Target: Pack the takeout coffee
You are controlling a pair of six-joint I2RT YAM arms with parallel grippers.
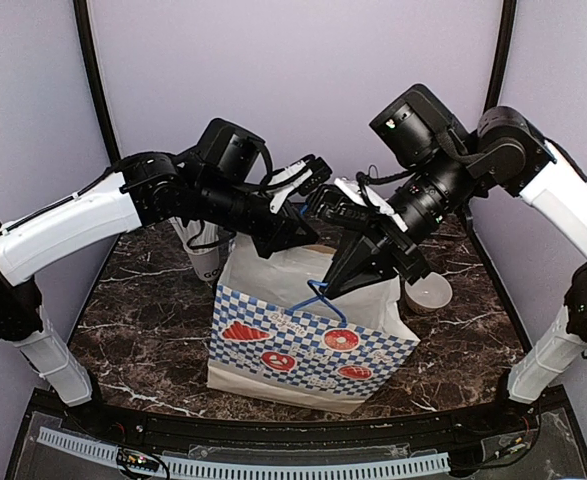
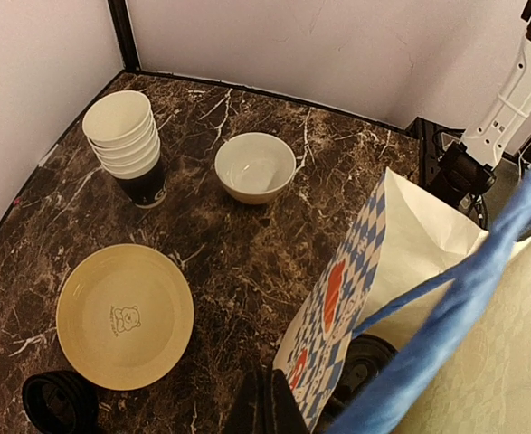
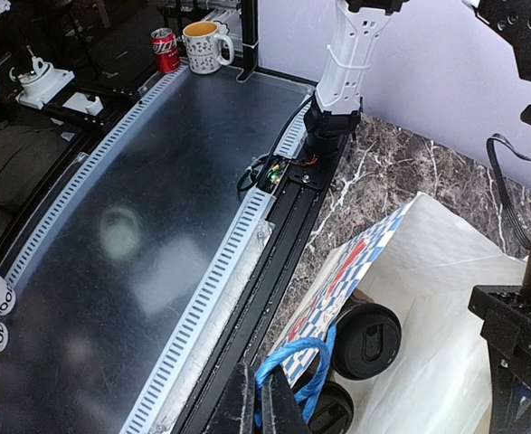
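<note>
Your two arms reach inward from either side and meet above a paper bag (image 1: 273,305) standing mid-table. Your left arm rises from its base, bends at the elbow and stretches rightward, with the wrist tipped down so the left claw (image 1: 291,232) (image 2: 263,403) sits at the bag's far rim. That claw is closed. A blurred blue strap (image 2: 464,289) crosses close before its camera, and you cannot tell whether the fingers pinch it.

Your right arm arches over from the right, wrist angled down and leftward. The right claw (image 1: 335,284) (image 3: 258,398) is clamped on the blue handle (image 1: 323,298) (image 3: 294,380) of the bag's checkered near wall.

Two lidded cups (image 3: 369,339) sit side by side inside the bag. A white bowl (image 1: 428,292) (image 2: 254,167) rests just right of the bag. In the left wrist view, a stack of open cups (image 2: 125,136) stands near the bowl, with a yellow plate (image 2: 125,316) on the table.
</note>
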